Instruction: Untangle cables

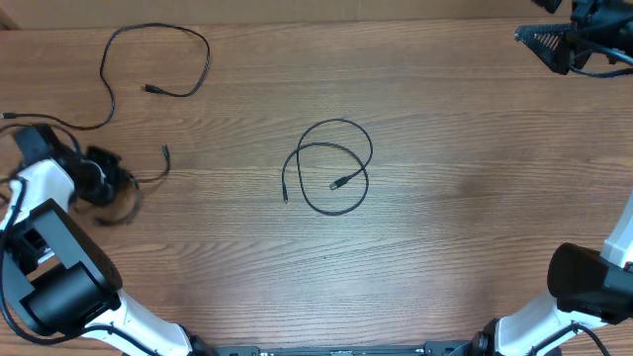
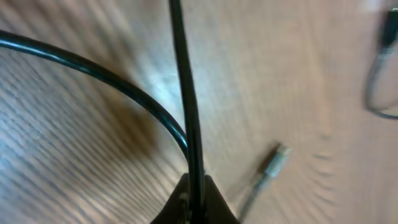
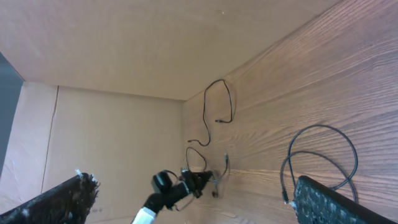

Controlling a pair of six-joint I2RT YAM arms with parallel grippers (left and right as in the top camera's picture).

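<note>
Three thin black cables lie apart on the wooden table. One cable [image 1: 334, 166] is loosely coiled at the centre, also showing in the right wrist view as the coiled cable [image 3: 320, 155]. A second cable [image 1: 158, 59] curves across the far left. My left gripper [image 1: 111, 183] is at the left edge, shut on the third cable [image 1: 148, 178]. In the left wrist view that cable [image 2: 186, 106] runs straight up from the closed left gripper [image 2: 196, 190], with its plug [image 2: 273, 163] blurred on the table beside it. My right gripper [image 1: 552, 44] hangs open at the far right corner, holding nothing.
The left arm's base [image 1: 54, 267] and the right arm's base [image 1: 584, 287] stand along the near edge. A cardboard wall [image 3: 112, 124] rises behind the table's far left side. In the right wrist view, the open right gripper [image 3: 194, 186] looks across to the left arm [image 3: 180, 183].
</note>
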